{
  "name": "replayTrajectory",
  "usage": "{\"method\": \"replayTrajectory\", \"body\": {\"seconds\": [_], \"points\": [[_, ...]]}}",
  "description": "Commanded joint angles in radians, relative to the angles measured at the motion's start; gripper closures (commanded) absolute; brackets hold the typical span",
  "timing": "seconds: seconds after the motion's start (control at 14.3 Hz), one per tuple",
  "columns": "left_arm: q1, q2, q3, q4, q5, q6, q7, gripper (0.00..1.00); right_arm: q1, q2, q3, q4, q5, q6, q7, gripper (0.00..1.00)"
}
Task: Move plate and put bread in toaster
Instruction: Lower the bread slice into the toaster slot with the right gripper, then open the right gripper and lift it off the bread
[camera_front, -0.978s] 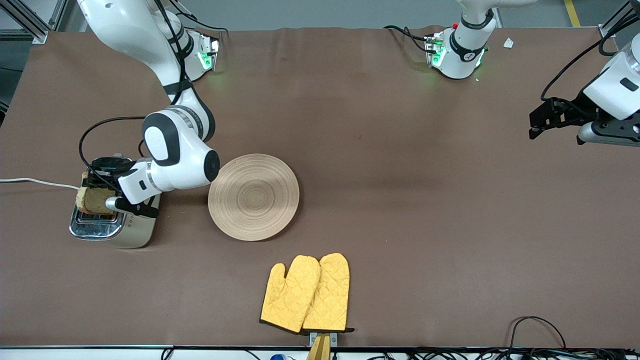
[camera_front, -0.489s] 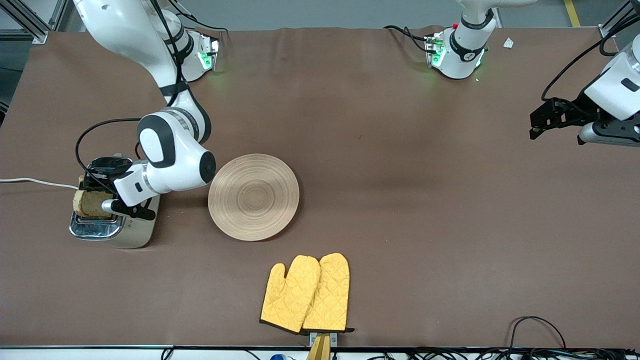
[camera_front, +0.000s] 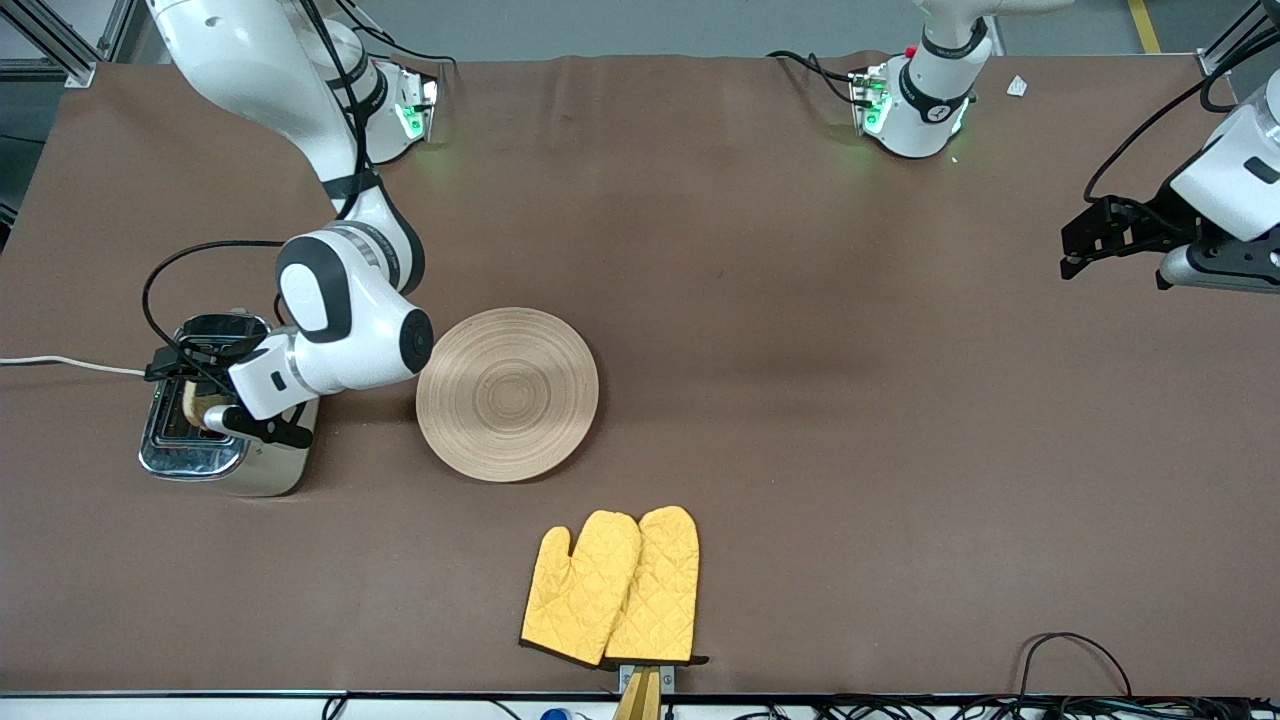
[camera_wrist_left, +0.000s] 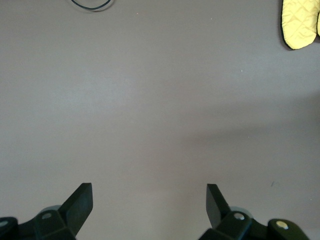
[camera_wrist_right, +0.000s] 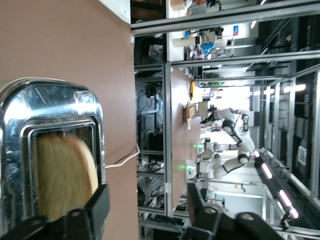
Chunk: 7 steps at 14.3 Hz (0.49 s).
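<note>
Bread (camera_front: 195, 405) now deeper in toaster (camera_front: 215, 455)

From the front, the right arm's wrist covers much of the toaster (camera_front: 200, 440), so you see only a sliver of the bread (camera_front: 192, 404). In the right wrist view, a black gripper finger hides the bread's (camera_wrist_right: 62, 175) lower part. The left pincer (camera_front: 1075, 262) sits dark but visibly open in the front view, and the left wrist view crops its fingers (camera_wrist_left: 80, 202) at their roots.

Right gripper (camera_front: 190, 385) lowered, fingers apart, left gripper (camera_front: 1085, 245) waiting, open
</note>
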Motion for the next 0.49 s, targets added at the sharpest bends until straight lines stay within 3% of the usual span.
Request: {"method": "replayTrajectory", "body": {"seconds": [0.0,0.14,0.42], "points": [[-0.005,0.009,0.004,0.026,-0.008,-0.019,-0.014,0.00,-0.018,0.005,0.013,0.042,0.043,-0.005,-0.002,0.00],[-0.003,0.011,0.004,0.026,-0.009,-0.019,-0.014,0.00,-0.029,-0.001,0.013,0.065,0.100,-0.003,-0.002,0.00],[-0.002,0.009,0.006,0.026,-0.005,-0.019,-0.014,0.00,-0.073,-0.016,0.010,0.246,0.426,-0.019,-0.017,0.00]]}}
